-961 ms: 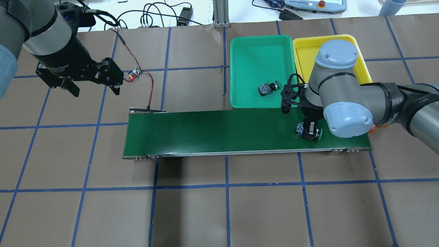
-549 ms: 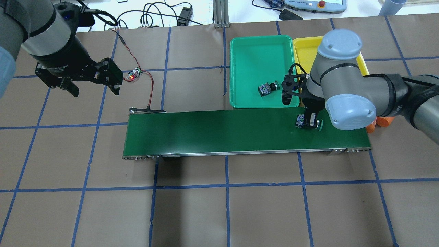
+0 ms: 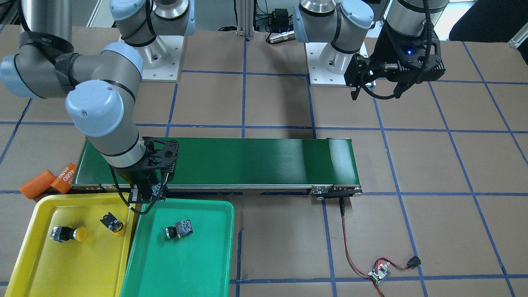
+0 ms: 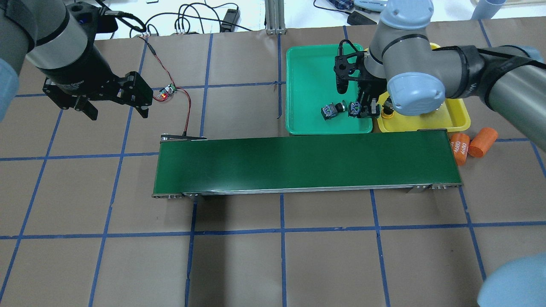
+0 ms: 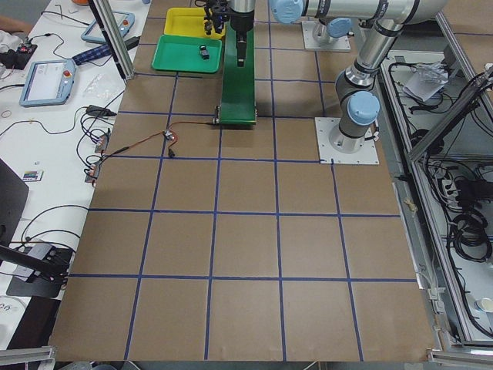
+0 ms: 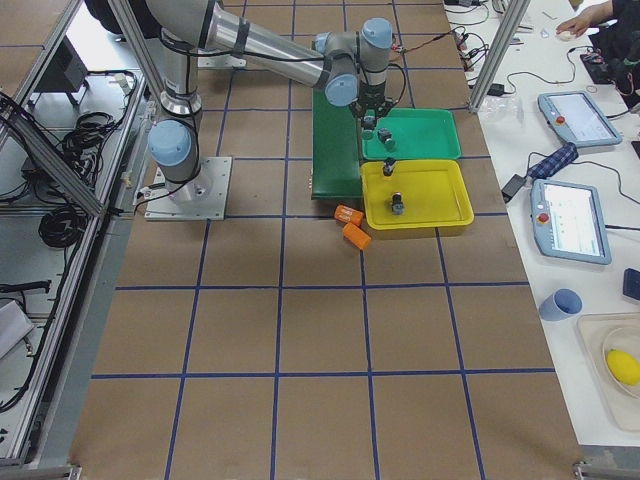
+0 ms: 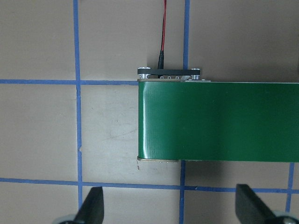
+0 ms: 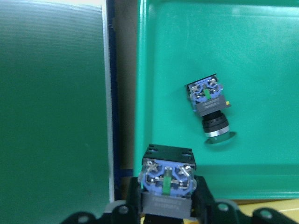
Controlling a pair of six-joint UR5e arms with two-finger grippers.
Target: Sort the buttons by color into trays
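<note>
Small black-bodied push button (image 8: 167, 179), blue terminal end up, cap hidden, clamped in the right two-finger gripper (image 8: 167, 198) over the shallow green plastic tray's (image 8: 261, 46) corner nearest the long dark-green conveyor belt (image 8: 51, 93). Just beside, lying in that tray, a green-capped push button (image 8: 210, 105). Left two-finger gripper (image 7: 168, 207) spread wide, empty, above the belt's far end.

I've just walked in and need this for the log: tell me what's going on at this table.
The right tool is shut on a push button and holds it above the green tray, at the edge beside the yellow tray; its cap is hidden. One green button already lies in the green tray, and two yellow buttons lie in the yellow one. The conveyor belt carries nothing. The left tool hangs open over the table near the belt's other end.
</note>
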